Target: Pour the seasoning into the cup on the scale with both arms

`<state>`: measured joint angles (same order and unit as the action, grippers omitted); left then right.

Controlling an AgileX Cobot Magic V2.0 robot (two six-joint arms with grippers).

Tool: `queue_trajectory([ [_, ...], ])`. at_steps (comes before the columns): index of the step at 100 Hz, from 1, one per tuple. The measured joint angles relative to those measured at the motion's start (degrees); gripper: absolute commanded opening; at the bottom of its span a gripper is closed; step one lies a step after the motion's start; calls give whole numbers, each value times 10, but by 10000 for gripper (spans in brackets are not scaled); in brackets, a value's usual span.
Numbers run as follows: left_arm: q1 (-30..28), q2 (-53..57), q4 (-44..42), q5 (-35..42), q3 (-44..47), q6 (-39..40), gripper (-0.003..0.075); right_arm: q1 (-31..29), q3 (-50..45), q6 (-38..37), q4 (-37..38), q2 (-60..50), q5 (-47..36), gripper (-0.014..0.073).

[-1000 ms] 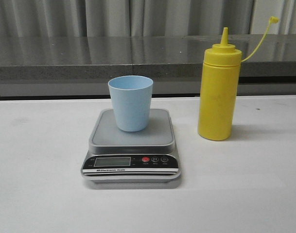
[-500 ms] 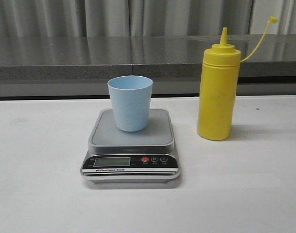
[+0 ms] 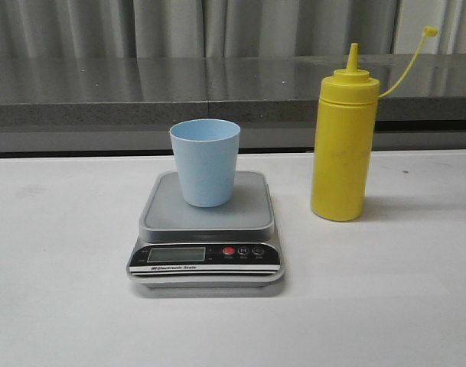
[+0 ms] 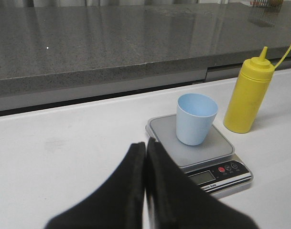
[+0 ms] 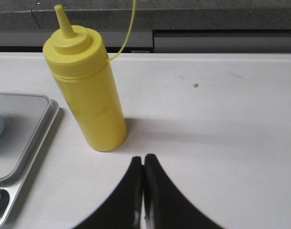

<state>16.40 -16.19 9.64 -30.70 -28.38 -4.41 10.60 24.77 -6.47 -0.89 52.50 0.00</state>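
The pale blue cup [image 3: 206, 162] stands upright on the platform of the silver-grey scale [image 3: 206, 229] in the middle of the white table. The yellow seasoning bottle [image 3: 343, 145] stands upright to the right of the scale, its cap strap hanging open. Neither arm shows in the front view. In the left wrist view my left gripper [image 4: 145, 145] is shut and empty, short of the scale [image 4: 198, 148] and cup [image 4: 195, 118]. In the right wrist view my right gripper [image 5: 143, 161] is shut and empty, a little short of the bottle [image 5: 90, 86].
A grey stone ledge [image 3: 217, 88] runs along the back of the table [image 3: 57, 267], with curtains behind it. The scale's black panel with display and buttons [image 3: 206, 254] faces the front.
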Motion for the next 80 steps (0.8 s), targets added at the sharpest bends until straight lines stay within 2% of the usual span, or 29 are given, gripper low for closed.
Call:
queue_trajectory([
  [6, 0, 0, 0, 0, 0, 0, -20, 13, 0, 0, 0, 28, -30, 271],
  [16, 0, 0, 0, 0, 0, 0, -20, 28, 0, 0, 2, 80, -82, 580],
  [20, 0, 0, 0, 0, 0, 0, -20, 33, 0, 0, 9, 97, -106, 665],
  [27, 0, 0, 0, 0, 0, 0, -20, 37, 0, 0, 16, 132, -157, 642],
  [49, 0, 0, 0, 0, 0, 0, -20, 40, 5, 0, 23, 242, -323, 646],
  [67, 0, 0, 0, 0, 0, 0, -20, 40, 5, -2, 27, 326, -421, 646],
  [80, 0, 0, 0, 0, 0, 0, -20, 41, 8, -37, 41, 369, -479, 646],
])
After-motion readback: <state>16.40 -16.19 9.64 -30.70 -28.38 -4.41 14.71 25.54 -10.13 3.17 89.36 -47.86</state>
